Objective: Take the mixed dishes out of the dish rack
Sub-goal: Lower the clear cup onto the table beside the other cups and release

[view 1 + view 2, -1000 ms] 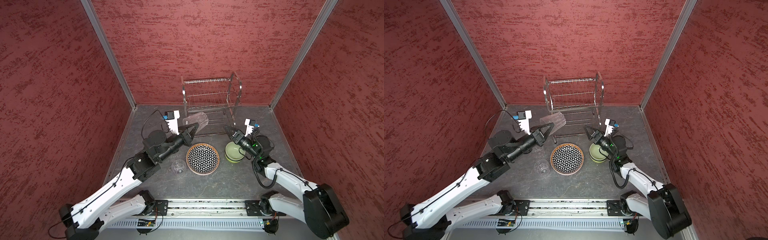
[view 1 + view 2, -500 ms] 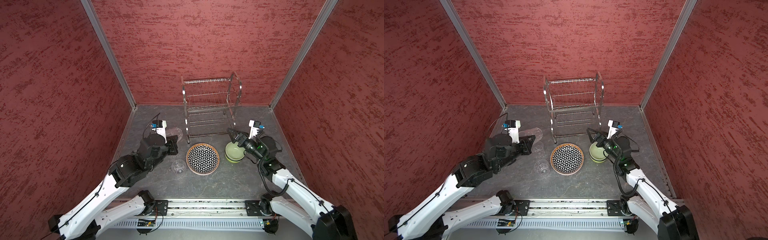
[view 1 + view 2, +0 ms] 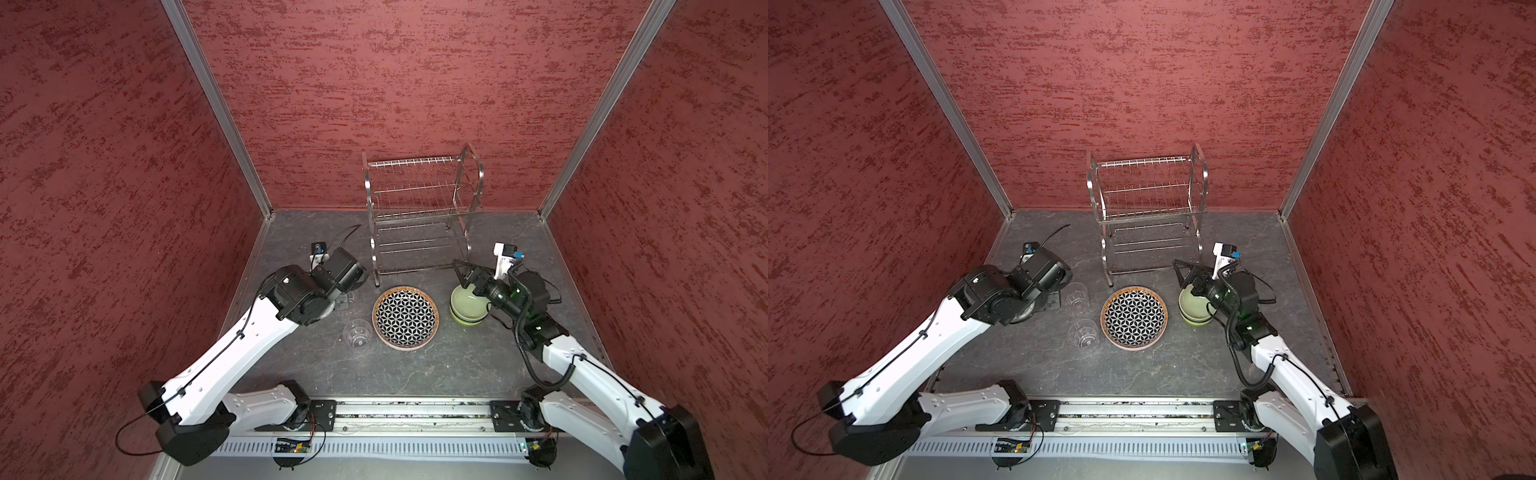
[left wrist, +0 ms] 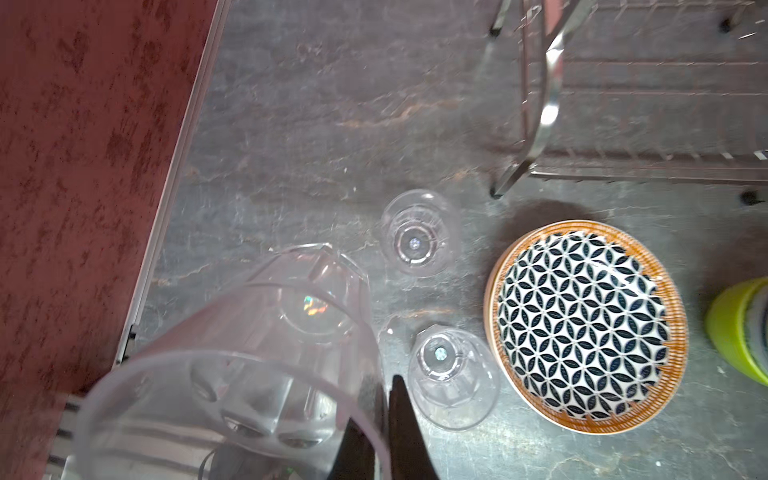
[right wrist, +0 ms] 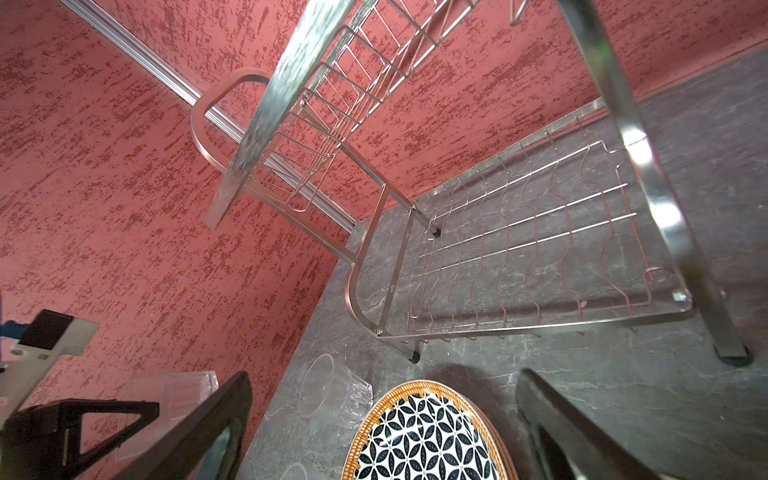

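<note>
Right, the dark desk (image 3: 415, 374) carries nearly everything, and the dish rack (image 3: 419, 210) stands at the back with both tiers bare in both top views, so I judge the unloading all but done. In front of it sits the geometric plate (image 3: 406, 318); what lies beneath it is too hidden to call. To the plate's right is the bowl stack (image 3: 468, 309), lime at the bottom, pale green on top. Left of the plate two glasses stand upright on the desk: a back tumbler (image 3: 1076, 297) close to the rack's foot and a front tumbler (image 3: 1084, 332) just ahead of it. The held tumbler (image 4: 232, 374) is the one that matters. The left jaws are pinched shut on its wall at the rim, gripping from inside and outside. It hangs mouth up, long axis pointing down at bare desk, just beside the standing pair on the side away from the plate. So the set-down looks like a short drop with little room toward those two. Whether its base touches yet, I cannot tell. The right jaws gape wide, holding nothing, at the bowl stack's back edge, well apart across the plate. The top views bury the held glass under the left arm (image 3: 249, 340). The left wrist view shows the pinch, and the right wrist view catches the held tumbler (image 5: 166, 399) side-on.
</note>
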You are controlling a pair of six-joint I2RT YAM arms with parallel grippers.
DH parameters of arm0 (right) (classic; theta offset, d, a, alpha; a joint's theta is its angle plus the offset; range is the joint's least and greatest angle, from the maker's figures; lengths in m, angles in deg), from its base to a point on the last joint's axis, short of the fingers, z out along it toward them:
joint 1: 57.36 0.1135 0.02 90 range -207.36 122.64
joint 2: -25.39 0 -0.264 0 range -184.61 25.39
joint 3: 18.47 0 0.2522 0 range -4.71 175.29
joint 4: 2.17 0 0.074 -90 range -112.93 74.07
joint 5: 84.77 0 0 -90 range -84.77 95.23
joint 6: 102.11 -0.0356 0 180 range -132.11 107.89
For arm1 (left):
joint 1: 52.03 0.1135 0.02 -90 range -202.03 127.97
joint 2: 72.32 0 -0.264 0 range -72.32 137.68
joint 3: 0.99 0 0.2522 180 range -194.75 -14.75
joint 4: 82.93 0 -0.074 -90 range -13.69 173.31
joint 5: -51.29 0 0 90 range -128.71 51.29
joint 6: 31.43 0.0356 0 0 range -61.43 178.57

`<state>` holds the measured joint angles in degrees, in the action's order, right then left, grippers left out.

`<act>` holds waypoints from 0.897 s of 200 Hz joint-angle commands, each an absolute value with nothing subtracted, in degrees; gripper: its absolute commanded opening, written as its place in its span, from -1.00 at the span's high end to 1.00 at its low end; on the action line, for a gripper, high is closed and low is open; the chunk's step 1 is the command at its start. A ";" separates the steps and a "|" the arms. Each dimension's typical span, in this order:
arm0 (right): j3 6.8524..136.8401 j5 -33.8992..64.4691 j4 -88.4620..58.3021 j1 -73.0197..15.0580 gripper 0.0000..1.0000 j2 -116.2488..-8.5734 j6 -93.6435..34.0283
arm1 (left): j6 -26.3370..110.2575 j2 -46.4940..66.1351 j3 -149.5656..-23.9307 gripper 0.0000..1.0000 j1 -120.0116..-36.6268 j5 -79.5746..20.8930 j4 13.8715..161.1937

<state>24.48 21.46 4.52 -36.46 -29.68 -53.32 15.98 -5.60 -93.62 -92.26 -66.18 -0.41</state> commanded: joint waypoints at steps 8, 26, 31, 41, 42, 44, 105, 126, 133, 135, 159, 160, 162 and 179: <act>25.26 19.78 3.63 -36.38 -0.98 -28.07 -51.76 | 17.94 -6.87 -86.26 1.00 -86.46 -58.24 2.34; 25.26 19.47 2.85 -36.36 -0.98 -27.27 -51.33 | 18.11 -6.90 -81.94 0.96 -84.48 -55.58 6.49; 25.26 19.26 2.59 -36.36 -0.98 -27.05 -51.17 | 18.02 -6.60 -80.83 0.96 -84.18 -54.77 7.64; 25.26 18.97 2.37 -36.38 -0.97 -26.74 -50.91 | 17.89 -5.82 -78.69 0.94 -83.94 -52.87 10.19; 25.26 18.96 2.36 -36.37 -0.98 -26.69 -50.89 | 17.88 -5.72 -78.54 0.94 -83.89 -52.65 10.41; 25.26 18.95 2.29 -36.38 -0.98 -26.65 -51.00 | 17.88 -5.49 -78.33 0.94 -83.86 -52.26 10.90; 24.66 18.17 2.00 -36.45 -0.97 -26.11 -50.17 | 19.34 3.20 -74.60 0.94 -82.72 -48.69 19.88; 24.48 18.15 2.00 -36.45 -0.97 -25.94 -50.08 | 20.11 5.44 -74.19 0.92 -81.52 -48.65 21.23; 24.56 18.15 1.92 -36.47 -0.98 -25.87 -49.99 | 20.53 6.04 -73.84 0.92 -80.94 -48.47 21.91; 24.56 18.15 1.91 -36.45 -0.97 -25.86 -49.92 | 20.63 6.18 -73.75 0.91 -80.77 -48.42 22.13; 24.56 18.08 1.74 -36.47 -0.98 -25.85 -49.65 | 20.89 8.06 -72.70 0.91 -79.63 -47.11 24.33; 24.56 18.07 1.74 -36.50 -0.98 -25.85 -49.64 | 20.87 8.17 -72.64 0.91 -79.63 -47.04 24.47; 24.56 18.07 1.69 -36.46 -0.98 -25.85 -49.64 | 20.86 8.23 -72.59 0.91 -79.63 -46.88 24.66; 24.63 17.80 1.40 -36.54 -0.97 -25.76 -49.46 | 20.70 8.96 -71.95 0.92 -79.63 -45.82 25.74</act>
